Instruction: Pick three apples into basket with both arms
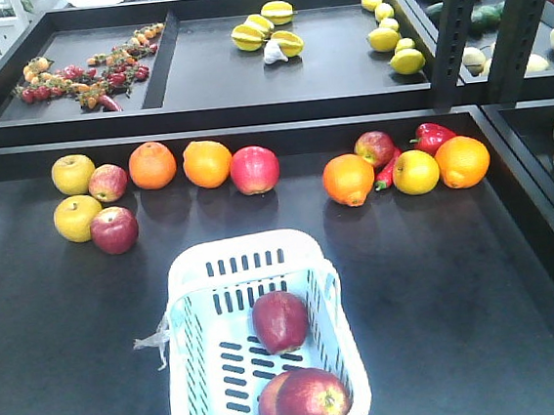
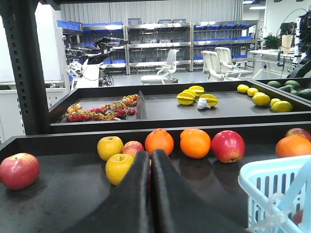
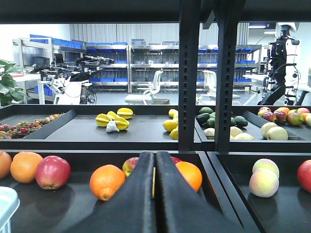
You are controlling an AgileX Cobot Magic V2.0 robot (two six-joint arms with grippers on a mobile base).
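Left wrist-mounted view puts the black left gripper (image 2: 151,194) at the bottom centre, its two fingers pressed together with nothing between them; just beyond its tip lie two yellow apples (image 2: 110,147), a small pink-red apple between them, and past those two oranges (image 2: 159,141) and a bright pink-red apple (image 2: 228,146) in a row along the black table's back rim (image 2: 73,140); a corner of the pale blue-white slotted plastic basket (image 2: 272,189) shows at the lower right.

Right wrist-mounted view shows the black right gripper (image 3: 154,194) likewise closed and holding nothing — an orange (image 3: 107,182) sits just left of its tip and another orange (image 3: 189,174) just right.

Exterior front-facing view shows neither gripper; the basket (image 1: 252,254) stands on the near middle of the table, and inside it lie three deep dark-red apples (image 1: 280,321) — one alone near the centre, two touching each other at the near end; a fourth dark-red apple (image 1: 114,230) rests on the table at the left, beside a yellow apple; a red pepper (image 1: 433,137) lies among the fruit at the right.
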